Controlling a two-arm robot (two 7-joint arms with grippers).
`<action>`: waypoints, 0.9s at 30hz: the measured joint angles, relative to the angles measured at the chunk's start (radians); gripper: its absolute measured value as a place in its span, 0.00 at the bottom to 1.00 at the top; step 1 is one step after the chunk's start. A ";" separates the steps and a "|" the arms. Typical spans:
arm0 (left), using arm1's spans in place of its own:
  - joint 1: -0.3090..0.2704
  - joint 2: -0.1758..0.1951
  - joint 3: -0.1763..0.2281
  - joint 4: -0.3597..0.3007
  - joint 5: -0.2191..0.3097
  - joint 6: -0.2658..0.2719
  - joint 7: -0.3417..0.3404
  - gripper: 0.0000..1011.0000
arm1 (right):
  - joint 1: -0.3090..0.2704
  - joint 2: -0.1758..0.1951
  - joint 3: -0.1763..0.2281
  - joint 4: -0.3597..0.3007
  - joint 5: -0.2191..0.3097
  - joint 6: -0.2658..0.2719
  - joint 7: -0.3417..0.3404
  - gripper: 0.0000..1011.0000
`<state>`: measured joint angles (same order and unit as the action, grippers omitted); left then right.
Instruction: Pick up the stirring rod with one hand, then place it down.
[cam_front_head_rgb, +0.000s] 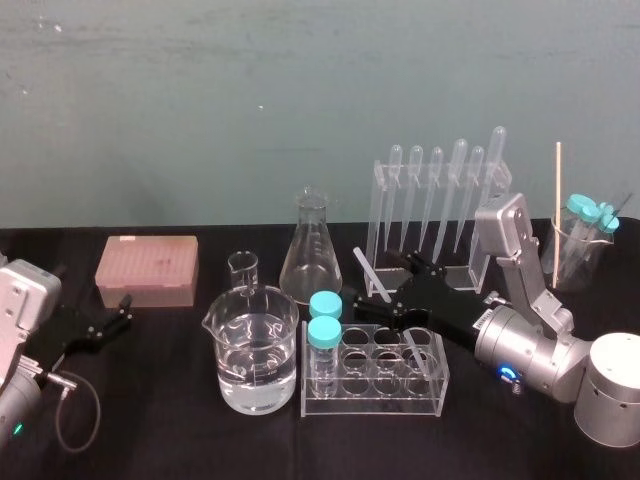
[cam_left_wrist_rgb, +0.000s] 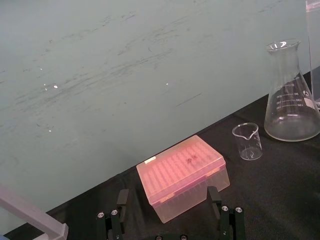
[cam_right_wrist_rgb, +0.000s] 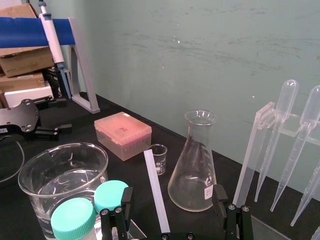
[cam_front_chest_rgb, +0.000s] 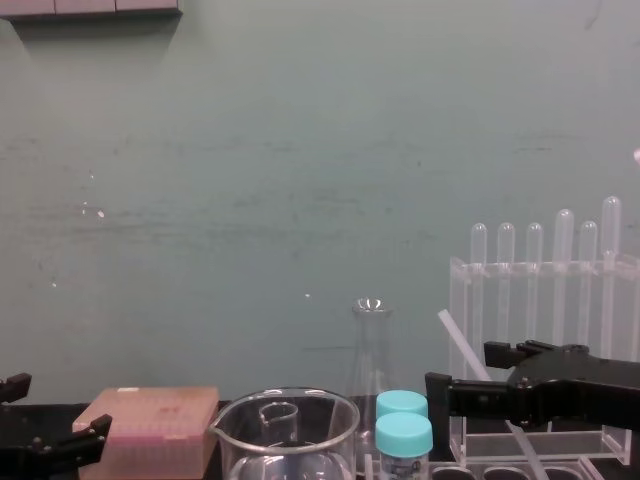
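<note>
The stirring rod (cam_front_head_rgb: 366, 265) is a translucent white stick that leans with its lower end in the clear tube rack (cam_front_head_rgb: 375, 395). Its upper end points toward the flask. My right gripper (cam_front_head_rgb: 392, 290) is open and straddles the rod's middle. In the right wrist view the rod (cam_right_wrist_rgb: 155, 182) runs up between the two black fingers (cam_right_wrist_rgb: 220, 196) without touching either. The chest view shows the rod (cam_front_chest_rgb: 452, 332) rising just above the right gripper (cam_front_chest_rgb: 470, 370). My left gripper (cam_front_head_rgb: 108, 322) rests open at the table's left, facing the pink box (cam_left_wrist_rgb: 182, 175), with nothing in it.
A beaker of water (cam_front_head_rgb: 255, 350) stands just left of the rack, and two blue-capped tubes (cam_front_head_rgb: 323, 335) stand in the rack's left end. A conical flask (cam_front_head_rgb: 310, 245), a small beaker (cam_front_head_rgb: 243, 268) and a pipette stand (cam_front_head_rgb: 440, 200) are behind. A beaker of tubes (cam_front_head_rgb: 580, 250) sits far right.
</note>
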<state>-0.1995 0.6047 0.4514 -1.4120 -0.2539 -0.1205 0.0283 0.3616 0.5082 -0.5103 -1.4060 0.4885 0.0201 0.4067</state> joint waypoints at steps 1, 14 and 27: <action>0.000 0.000 0.000 0.000 0.000 0.000 0.000 0.99 | 0.000 0.000 0.000 0.000 0.000 0.000 0.000 0.99; 0.000 0.000 0.000 0.000 0.000 0.000 0.000 0.99 | -0.001 0.002 0.001 -0.004 0.003 -0.004 0.000 0.94; 0.000 0.000 0.000 0.000 0.000 0.000 0.000 0.99 | -0.002 0.003 0.001 -0.005 0.005 -0.006 0.000 0.59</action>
<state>-0.1995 0.6047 0.4514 -1.4120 -0.2539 -0.1205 0.0283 0.3594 0.5112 -0.5096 -1.4107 0.4931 0.0138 0.4071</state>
